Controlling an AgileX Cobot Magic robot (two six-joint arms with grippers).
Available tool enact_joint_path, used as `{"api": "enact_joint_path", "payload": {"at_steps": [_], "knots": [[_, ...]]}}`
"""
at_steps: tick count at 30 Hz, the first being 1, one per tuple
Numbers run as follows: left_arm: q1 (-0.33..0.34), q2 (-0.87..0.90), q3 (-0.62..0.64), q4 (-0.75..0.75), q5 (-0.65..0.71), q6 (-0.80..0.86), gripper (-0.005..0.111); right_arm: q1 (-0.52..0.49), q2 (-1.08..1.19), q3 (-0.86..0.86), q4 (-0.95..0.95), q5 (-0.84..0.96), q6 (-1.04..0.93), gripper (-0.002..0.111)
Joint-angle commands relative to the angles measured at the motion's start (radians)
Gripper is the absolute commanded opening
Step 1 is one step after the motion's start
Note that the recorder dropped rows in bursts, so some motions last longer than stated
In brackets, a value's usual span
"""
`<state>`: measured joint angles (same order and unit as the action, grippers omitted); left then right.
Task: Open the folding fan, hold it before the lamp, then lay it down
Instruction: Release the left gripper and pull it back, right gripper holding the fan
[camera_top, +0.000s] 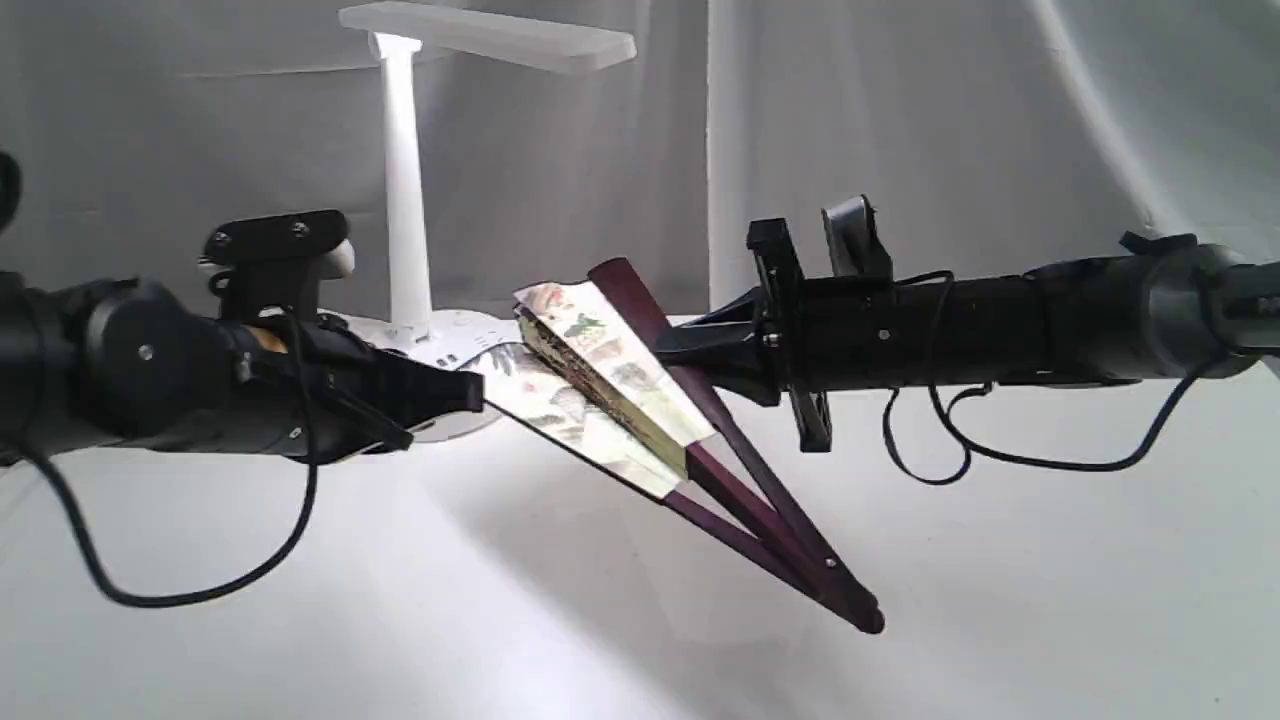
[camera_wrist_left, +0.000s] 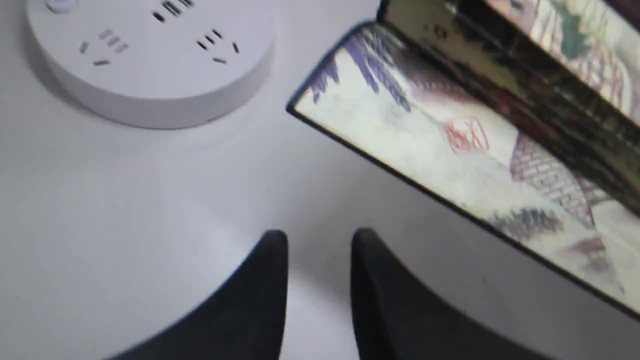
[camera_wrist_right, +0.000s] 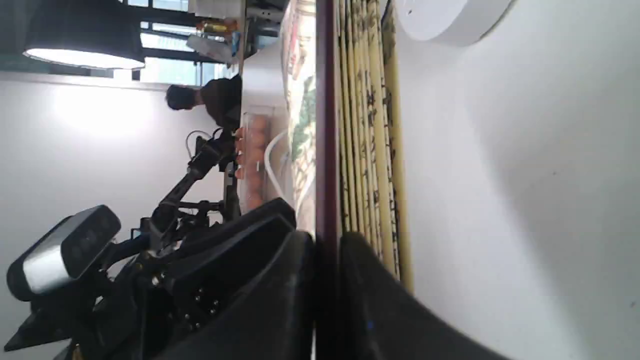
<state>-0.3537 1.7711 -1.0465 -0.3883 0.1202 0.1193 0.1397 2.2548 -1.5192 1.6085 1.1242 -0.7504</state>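
Your right claw (camera_wrist_right: 327, 242) grips 1 guard of the folding fan (camera_top: 600, 365). Your left claw (camera_wrist_left: 318, 240), slightly parted and empty, has the free guard just ahead, lying crosswise.

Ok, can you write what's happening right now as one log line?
fan partly open | right fingers shut on its maroon guard | left fingers apart, empty, near fan | lamp behind
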Motion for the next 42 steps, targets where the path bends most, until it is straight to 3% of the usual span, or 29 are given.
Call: {"api": "enact_joint_path", "payload": {"at_steps": [1,9,11,14,19,22,28,30,35,42], "knots": [[0.000,-0.073,0.096,-0.029,-0.129,-0.014,0.023,-0.004,-0.016,0.005,0.017,0.072,0.004,0.000],[-0.012,-0.132,0.205,-0.021,-0.197,-0.011,0.020,-0.004,-0.111,0.135,0.021,0.060,-0.054,0.000],[-0.039,-0.134,0.208,-0.005,-0.215,-0.006,0.012,-0.004,-0.136,0.168,0.021,0.065,-0.068,0.000],[-0.094,-0.141,0.208,0.139,-0.222,-0.006,0.000,-0.004,-0.181,0.230,0.021,0.061,-0.103,0.000],[-0.168,-0.178,0.210,0.155,-0.226,-0.015,0.000,-0.059,-0.244,0.325,0.026,0.062,-0.139,0.000],[-0.207,-0.207,0.255,0.125,-0.315,-0.025,0.000,-0.108,-0.290,0.398,0.036,0.062,-0.179,0.000],[-0.282,-0.242,0.433,0.129,-0.711,-0.204,0.000,-0.140,-0.329,0.470,0.045,0.097,-0.249,0.000],[-0.291,-0.244,0.476,0.153,-0.778,-0.260,0.000,-0.140,-0.329,0.470,0.052,0.097,-0.259,0.000],[-0.291,-0.244,0.537,0.195,-0.801,-0.481,0.000,-0.140,-0.330,0.470,0.089,0.097,-0.263,0.000],[-0.291,-0.244,0.540,0.180,-0.793,-0.615,0.000,-0.140,-0.330,0.470,0.089,0.097,-0.271,0.000]]}}
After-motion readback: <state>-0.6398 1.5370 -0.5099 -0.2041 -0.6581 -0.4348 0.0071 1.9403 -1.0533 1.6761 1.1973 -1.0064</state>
